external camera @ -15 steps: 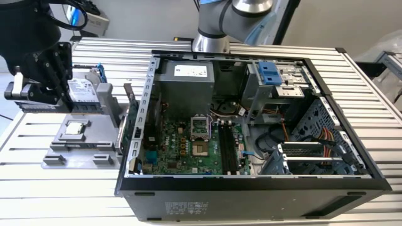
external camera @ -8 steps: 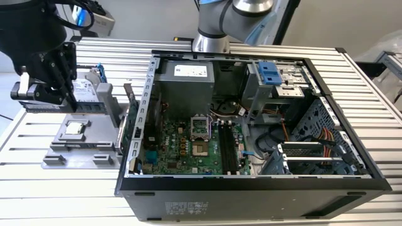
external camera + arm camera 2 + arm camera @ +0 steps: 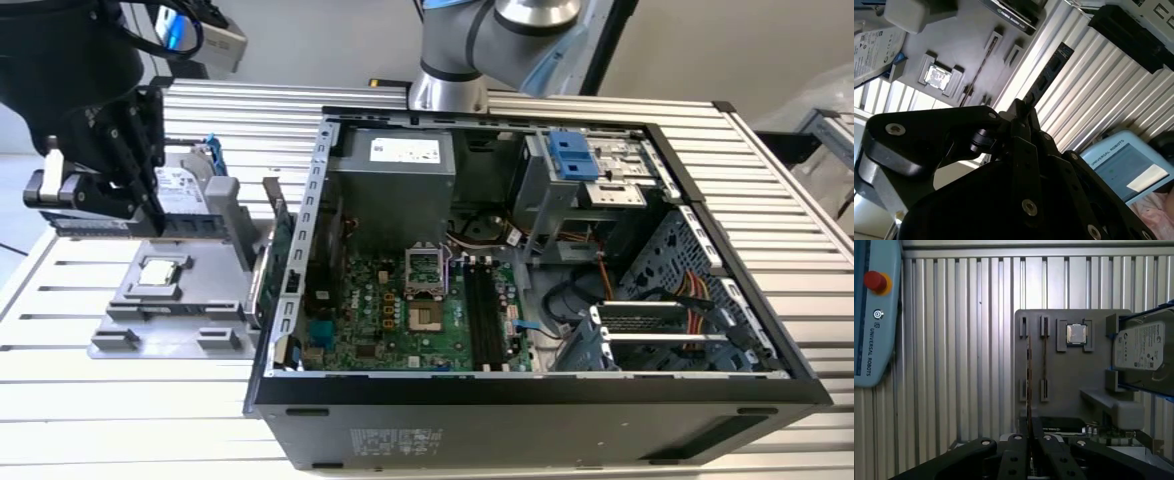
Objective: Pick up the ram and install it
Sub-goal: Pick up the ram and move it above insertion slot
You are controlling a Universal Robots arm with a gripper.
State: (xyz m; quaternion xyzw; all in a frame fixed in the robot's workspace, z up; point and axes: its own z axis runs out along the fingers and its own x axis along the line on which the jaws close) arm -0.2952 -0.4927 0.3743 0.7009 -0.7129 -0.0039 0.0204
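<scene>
Jaws clamp the ram point(image 3: 1050, 72), held over the worktop point(image 3: 747, 200) beside its grey holder point(image 3: 1069, 385); pick-up looks done, and the install, not yet begun, calls for squaring it to the board's slots point(image 3: 483, 310).

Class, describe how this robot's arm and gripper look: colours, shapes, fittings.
The arm is silver-grey, with rounded joints and a light blue cap. The gripper is black: flat jointed links pinned with silver screws, tapering to slim fingers.
</scene>
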